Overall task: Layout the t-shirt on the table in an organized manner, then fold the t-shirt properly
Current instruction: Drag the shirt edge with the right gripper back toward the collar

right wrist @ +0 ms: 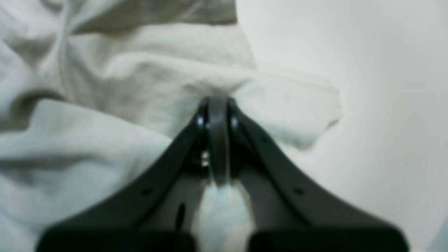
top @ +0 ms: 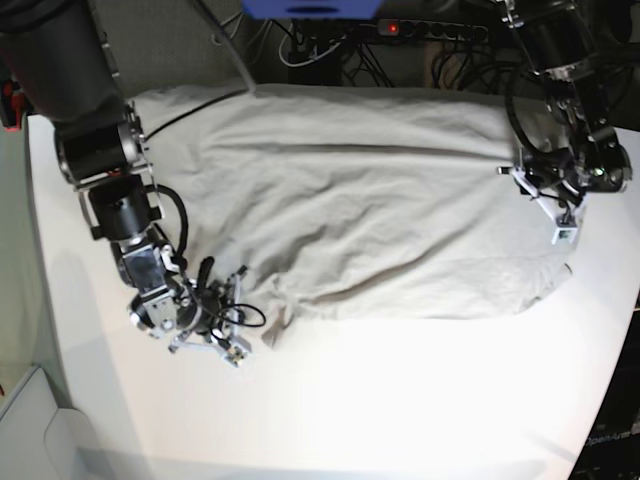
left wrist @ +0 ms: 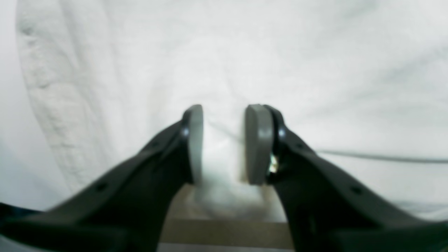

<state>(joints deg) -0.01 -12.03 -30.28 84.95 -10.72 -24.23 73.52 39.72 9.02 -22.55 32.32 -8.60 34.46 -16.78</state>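
The t-shirt (top: 350, 210) lies spread across the upper and middle part of the table (top: 400, 400) in the base view, its long axis running left to right, with one arm at each end. The right gripper (top: 232, 338), at lower left of that view, is clenched on a tuck of cloth at the shirt's lower-left corner; in its wrist view (right wrist: 217, 105) the jaws are pressed together with fabric bunched between them and more cloth heaped to the upper left. The left gripper (top: 562, 215), at the right edge of the base view, sits at the shirt's other end; its wrist view (left wrist: 224, 140) shows the pads parted with a pale fold of cloth below them, so I judge it is not holding the shirt there. Whatever comes next turns on the right arm alone pulling outward. The shirt looks pale grey-beige, soft and unprinted, with long creases running through the middle and the lower hem puckered near the left.
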